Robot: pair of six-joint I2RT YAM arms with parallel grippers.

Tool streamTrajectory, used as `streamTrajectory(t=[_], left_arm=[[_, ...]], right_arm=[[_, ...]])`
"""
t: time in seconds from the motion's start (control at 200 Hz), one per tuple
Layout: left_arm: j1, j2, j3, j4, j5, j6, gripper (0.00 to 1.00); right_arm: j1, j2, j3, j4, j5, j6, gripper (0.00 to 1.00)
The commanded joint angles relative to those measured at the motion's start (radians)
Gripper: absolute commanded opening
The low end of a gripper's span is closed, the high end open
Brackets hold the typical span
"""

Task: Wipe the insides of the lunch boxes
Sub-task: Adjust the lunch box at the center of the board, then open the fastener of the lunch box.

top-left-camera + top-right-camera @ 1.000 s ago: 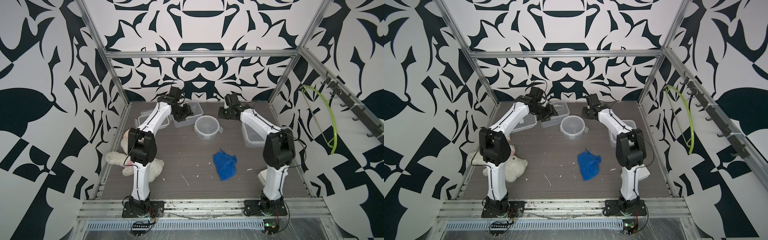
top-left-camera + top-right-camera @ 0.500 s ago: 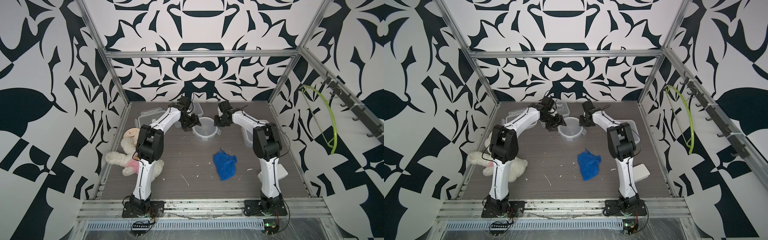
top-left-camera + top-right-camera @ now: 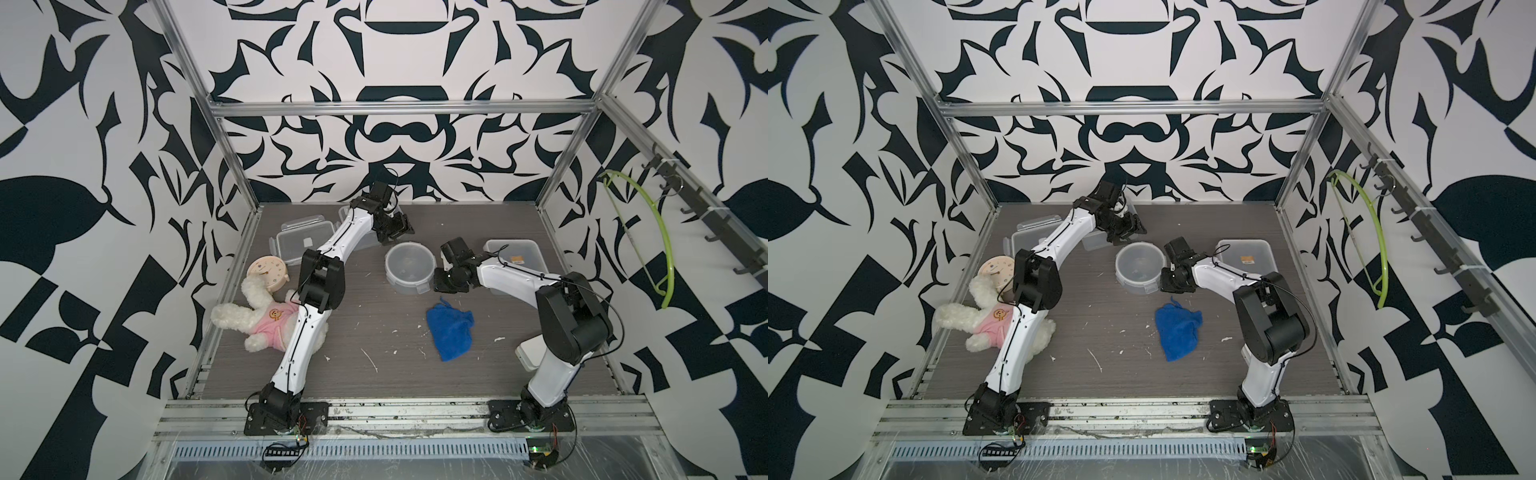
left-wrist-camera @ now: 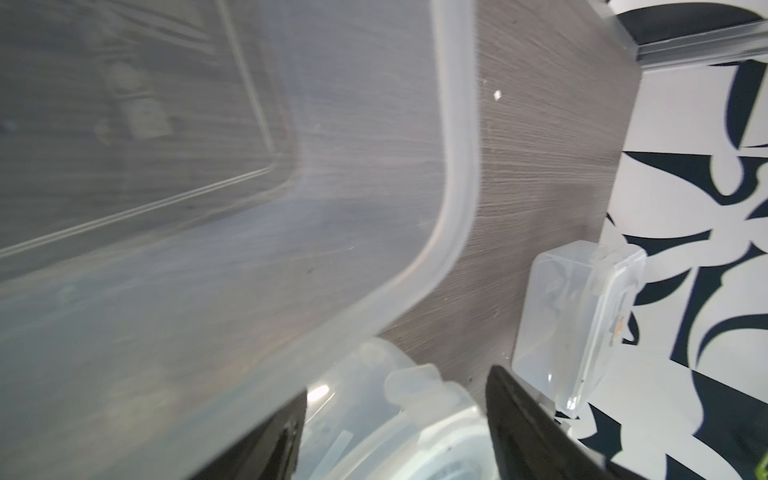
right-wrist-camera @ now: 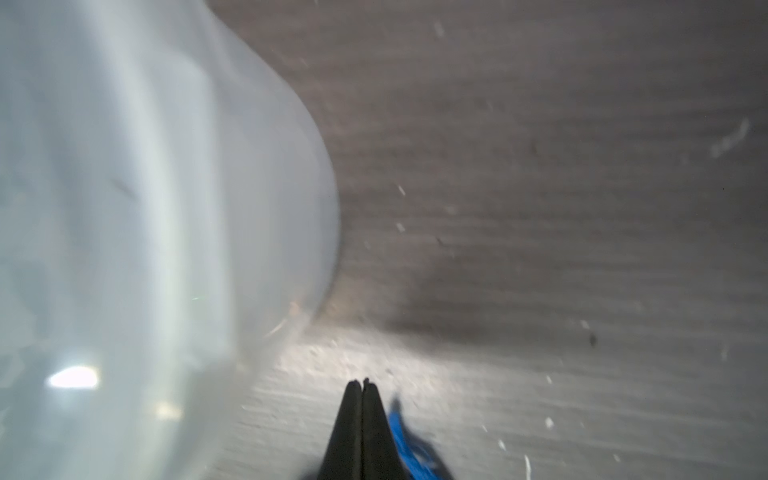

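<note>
Three see-through plastic boxes, lids off: round box [image 3: 409, 268] mid-table, square box [image 3: 515, 257] at right with orange sticker, rectangular box [image 4: 232, 232] at back. Left tool [image 3: 395, 232] open above round box's far rim; right tool [image 5: 360, 388] pinched shut, empty, beside it. Blue cloth [image 3: 451, 330] on crumb-specked grey table [image 3: 374, 386]; black-and-white patterned walls.

A blue cloth [image 3: 451, 329] lies crumpled mid-table [image 3: 374, 374] — plush toy [image 3: 257, 322] (pink shirt) and beige clock [image 3: 268, 273] far aside.
</note>
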Motion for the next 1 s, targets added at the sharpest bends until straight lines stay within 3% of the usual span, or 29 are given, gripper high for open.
streamTrajectory(t=[0.0, 0.05, 0.09, 0.18, 0.335, 0.45, 0.64, 0.87, 0.995], left_arm=[[-0.003, -0.027, 0.036, -0.027, 0.046, 0.008, 0.72], [-0.002, -0.070, 0.007, -0.041, 0.045, 0.027, 0.72], [-0.002, -0.112, -0.033, -0.045, 0.046, 0.041, 0.73], [-0.004, -0.220, -0.158, -0.036, 0.047, 0.060, 0.73], [-0.031, -0.359, -0.353, -0.042, 0.051, 0.081, 0.72], [-0.063, -0.395, -0.478, -0.053, 0.046, 0.087, 0.72], [-0.075, -0.390, -0.630, -0.027, 0.029, 0.068, 0.70], [-0.073, -0.317, -0.637, -0.036, -0.001, 0.083, 0.69], [-0.074, -0.285, -0.638, -0.032, 0.000, 0.081, 0.68]], right_arm=[[-0.053, -0.124, -0.044, 0.071, 0.032, -0.005, 0.00], [-0.104, -0.160, -0.083, 0.130, -0.033, -0.005, 0.00], [-0.148, -0.181, -0.116, 0.201, -0.115, 0.001, 0.08], [-0.212, -0.191, -0.158, 0.368, -0.276, 0.029, 0.38], [-0.220, -0.104, -0.117, 0.541, -0.437, 0.068, 0.57], [-0.224, 0.004, -0.114, 0.752, -0.558, 0.194, 0.59], [-0.225, 0.159, -0.139, 1.035, -0.622, 0.388, 0.61], [-0.225, 0.314, -0.207, 1.451, -0.677, 0.643, 0.54], [-0.226, 0.343, -0.240, 1.590, -0.689, 0.730, 0.52]])
